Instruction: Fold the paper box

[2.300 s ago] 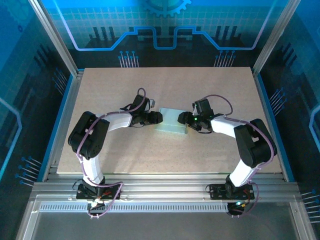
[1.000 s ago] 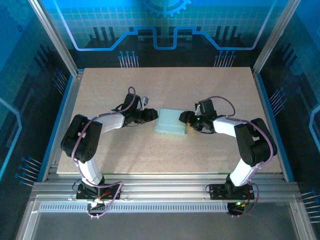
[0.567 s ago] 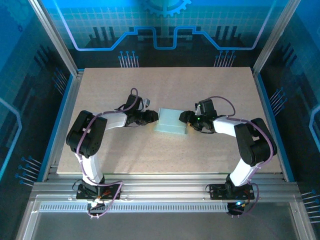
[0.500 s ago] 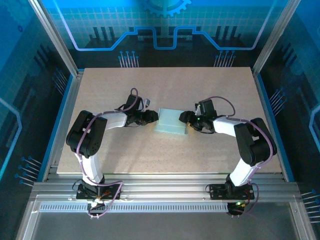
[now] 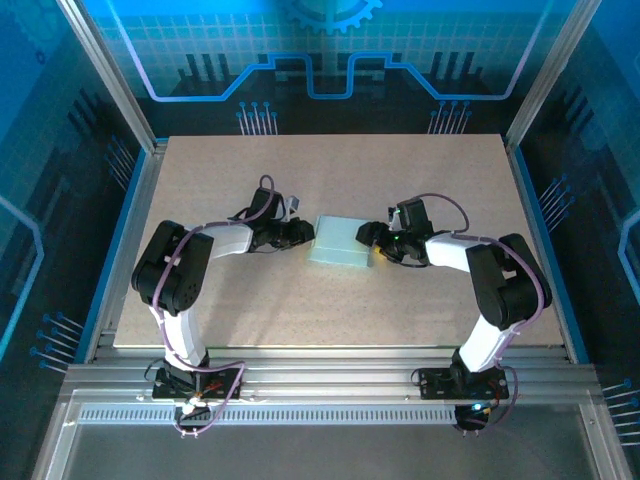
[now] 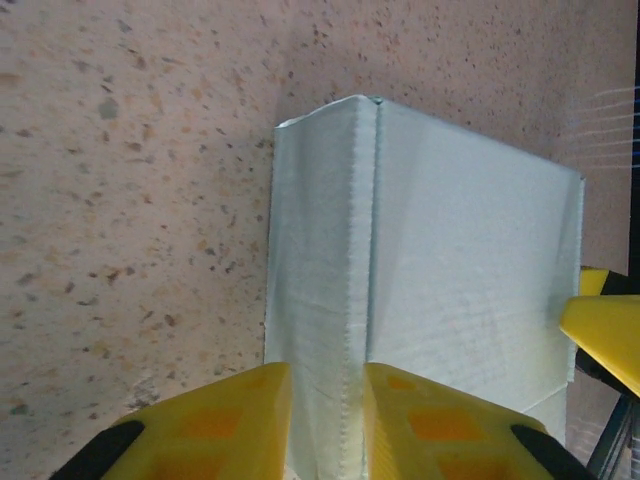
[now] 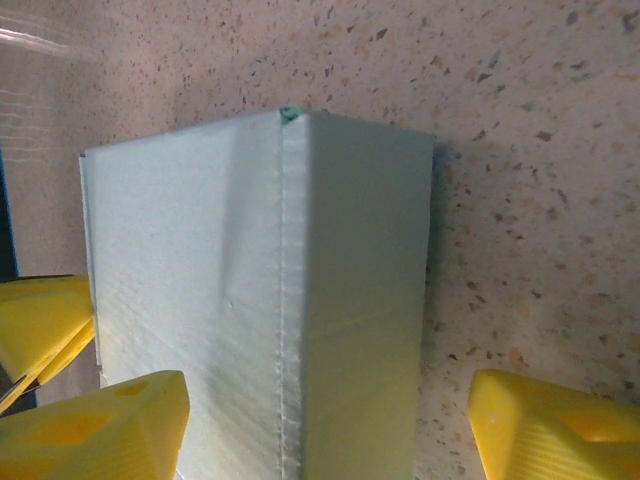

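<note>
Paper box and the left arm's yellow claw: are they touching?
Touching. The left wrist view shows the left gripper with both yellow fingers tight against the folded edge of the paper box, with no gap on either side.

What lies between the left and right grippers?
The paper box, in the top view; left gripper at one end, right gripper at the other.

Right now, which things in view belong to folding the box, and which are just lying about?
Part of the job: box; left gripper at its left edge; right gripper at its right edge.
Just there: table; frame rails; blue panels.
</note>
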Controlling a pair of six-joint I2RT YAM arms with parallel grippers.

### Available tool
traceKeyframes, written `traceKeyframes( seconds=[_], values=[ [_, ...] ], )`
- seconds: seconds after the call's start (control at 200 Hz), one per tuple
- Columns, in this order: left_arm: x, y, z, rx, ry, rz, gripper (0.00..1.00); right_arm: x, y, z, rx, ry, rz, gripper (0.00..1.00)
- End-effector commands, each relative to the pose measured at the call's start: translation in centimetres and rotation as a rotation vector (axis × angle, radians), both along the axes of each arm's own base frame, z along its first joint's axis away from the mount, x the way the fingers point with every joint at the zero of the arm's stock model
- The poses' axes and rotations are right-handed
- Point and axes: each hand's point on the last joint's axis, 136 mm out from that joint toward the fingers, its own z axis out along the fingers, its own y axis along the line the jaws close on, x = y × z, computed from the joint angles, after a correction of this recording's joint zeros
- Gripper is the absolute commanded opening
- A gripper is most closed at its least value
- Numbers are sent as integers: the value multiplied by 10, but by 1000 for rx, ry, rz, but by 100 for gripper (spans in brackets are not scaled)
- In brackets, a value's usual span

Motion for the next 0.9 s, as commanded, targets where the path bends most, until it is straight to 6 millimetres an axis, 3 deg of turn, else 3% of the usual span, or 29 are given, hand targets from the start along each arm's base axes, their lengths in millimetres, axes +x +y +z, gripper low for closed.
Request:
traceKeyframes(
  seconds=[0.0, 0.27, 0.655, 0.765, 0.896],
  values=[
    [-11, 11, -23, 14, 85, 26, 26, 5, 6, 2, 56, -4, 18, 76],
    [-12, 11, -27, 12, 92, 27, 25, 12, 32, 18, 220, -48, 90, 74],
    [-13, 12, -28, 15, 91, 27, 26, 13, 33, 37, 263, -114, 96, 56],
    [-12, 11, -28, 9, 93, 27, 25, 12, 33, 42, 259, -134, 112, 64],
    [-12, 11, -30, 7, 97, 29, 22, 12, 35, 34, 259, -114, 118, 81]
  ],
)
